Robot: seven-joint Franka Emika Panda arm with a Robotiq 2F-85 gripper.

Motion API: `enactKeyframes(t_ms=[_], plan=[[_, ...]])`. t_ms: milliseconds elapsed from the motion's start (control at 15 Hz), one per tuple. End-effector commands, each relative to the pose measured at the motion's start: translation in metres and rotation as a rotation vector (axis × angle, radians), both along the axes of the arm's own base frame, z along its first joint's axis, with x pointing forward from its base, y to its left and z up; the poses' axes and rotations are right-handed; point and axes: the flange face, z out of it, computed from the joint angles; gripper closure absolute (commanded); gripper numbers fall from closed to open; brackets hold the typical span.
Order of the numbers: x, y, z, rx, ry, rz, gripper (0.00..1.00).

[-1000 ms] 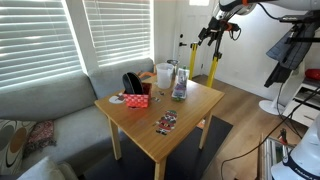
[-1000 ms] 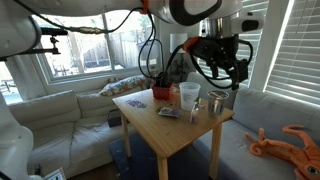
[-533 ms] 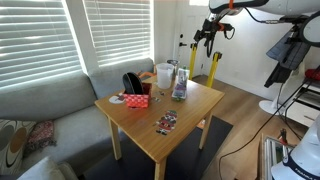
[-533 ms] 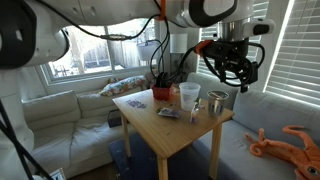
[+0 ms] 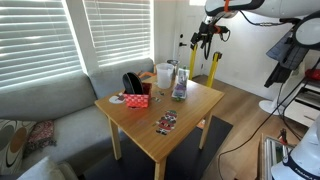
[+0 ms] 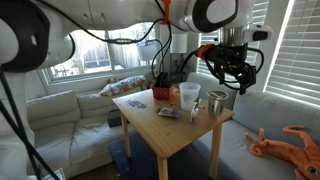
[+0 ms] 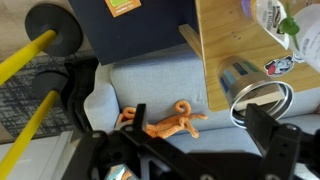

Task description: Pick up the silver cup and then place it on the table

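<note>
The tool hangs released and empty, high beside the tabletop. The silver cup stands upright near its edge.

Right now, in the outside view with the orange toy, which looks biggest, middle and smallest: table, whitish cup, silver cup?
Largest: the table.
Next: the whitish cup.
Smallest: the silver cup.

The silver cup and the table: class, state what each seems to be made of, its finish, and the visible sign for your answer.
The silver cup: probably metal, perhaps steel or aluminium. It has a dull grey sheen and an opaque wall.
The table: looks like light natural wood or wood veneer with a matt finish. It has an even pale tan top and matching straight legs. The grain is too fine to make out.
</note>
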Motion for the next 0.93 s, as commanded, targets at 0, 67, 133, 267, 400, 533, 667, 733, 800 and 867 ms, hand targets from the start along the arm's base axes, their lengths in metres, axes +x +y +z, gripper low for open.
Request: enactKeyframes(t_ms=[0, 67, 133, 267, 400, 533, 667, 733, 800, 867], plan=[[0.05, -0.004, -0.023, -0.018, -0.017, 0.112, 0.0], [0.061, -0.004, -0.027, -0.033, -0.019, 0.154, 0.0], [0.071, -0.002, -0.032, -0.043, -0.012, 0.179, 0.0], [0.088, 0.002, -0.04, -0.05, -0.015, 0.241, 0.0], [0.101, 0.003, -0.043, -0.072, -0.023, 0.303, 0.09], [0.111, 0.004, -0.049, -0.071, -0.034, 0.345, 0.17], [0.114, 0.005, -0.054, -0.05, -0.033, 0.364, 0.25], [0.115, 0.007, -0.058, -0.041, -0.022, 0.372, 0.26], [0.117, 0.007, -0.062, -0.029, -0.014, 0.384, 0.31], [0.117, 0.006, -0.066, -0.017, -0.005, 0.392, 0.25]])
